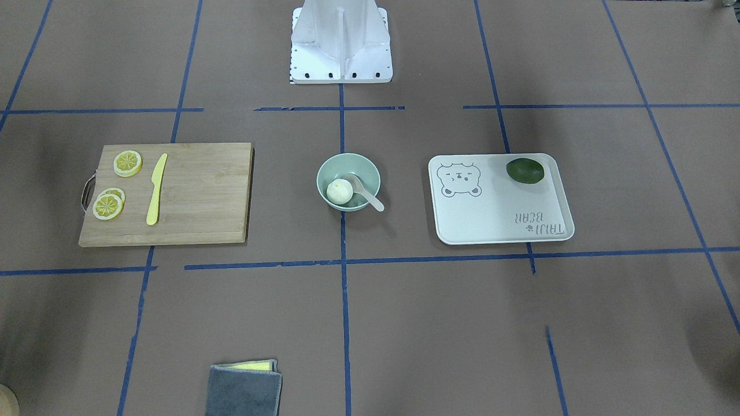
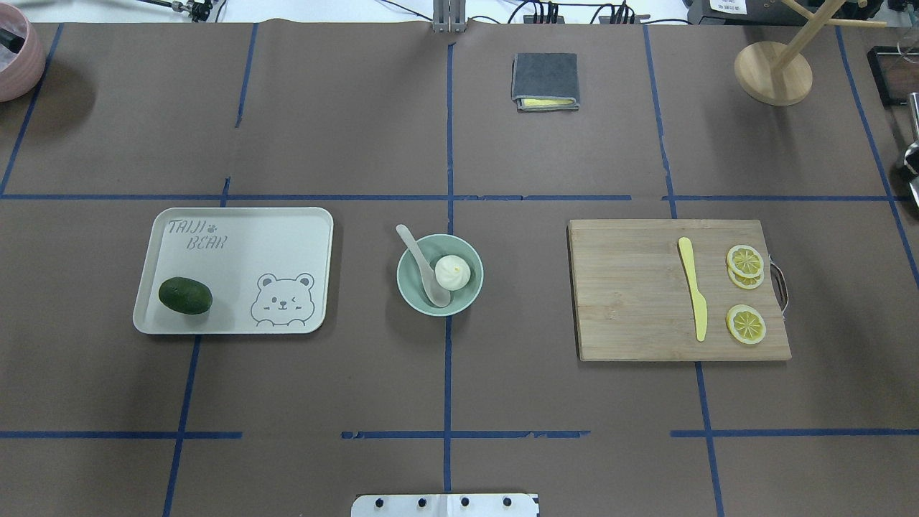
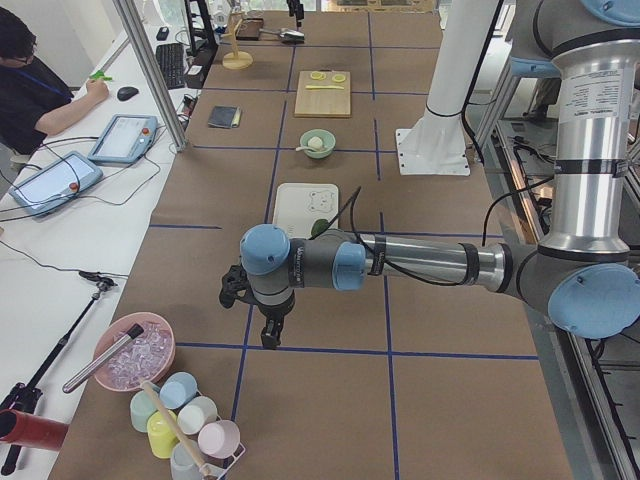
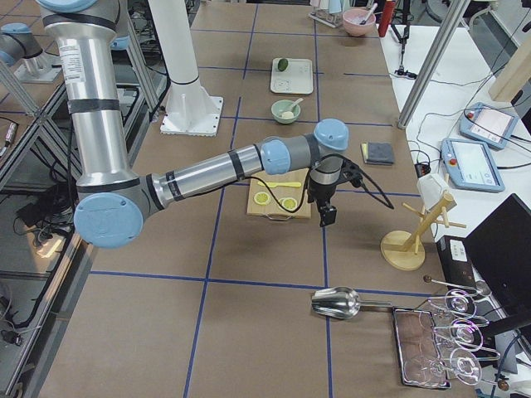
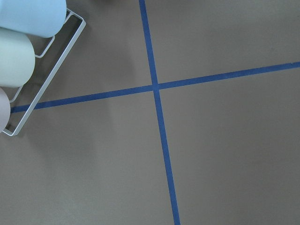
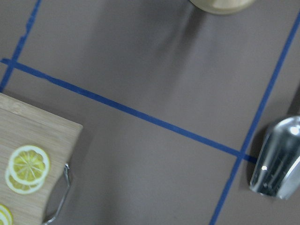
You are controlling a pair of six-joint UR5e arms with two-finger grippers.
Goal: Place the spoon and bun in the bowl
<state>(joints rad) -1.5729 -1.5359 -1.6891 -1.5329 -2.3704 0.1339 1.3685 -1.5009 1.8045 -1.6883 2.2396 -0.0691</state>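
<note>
The pale mint-green bowl (image 2: pixel 414 285) stands at the table's middle. The white pleated bun (image 2: pixel 452 272) lies inside it. The beige spoon (image 2: pixel 420 262) has its scoop in the bowl and its handle leaning out over the rim. They also show in the front view: bowl (image 1: pixel 347 164), bun (image 1: pixel 339 192), spoon (image 1: pixel 366 194). My left gripper (image 3: pixel 270 337) hangs over bare table far from the bowl, near the cup rack. My right gripper (image 4: pixel 327 217) hangs just beyond the cutting board's end. I cannot tell whether either is open or shut.
A white bear tray (image 2: pixel 237 244) holds a dark green fruit (image 2: pixel 185 295). A wooden cutting board (image 2: pixel 632 301) carries a yellow knife (image 2: pixel 693 289) and lemon slices (image 2: pixel 745 323). A folded grey cloth (image 2: pixel 545 79), a wooden stand (image 2: pixel 773 72), cups (image 3: pixel 185 420) and a metal scoop (image 4: pixel 336 303) sit around the edges.
</note>
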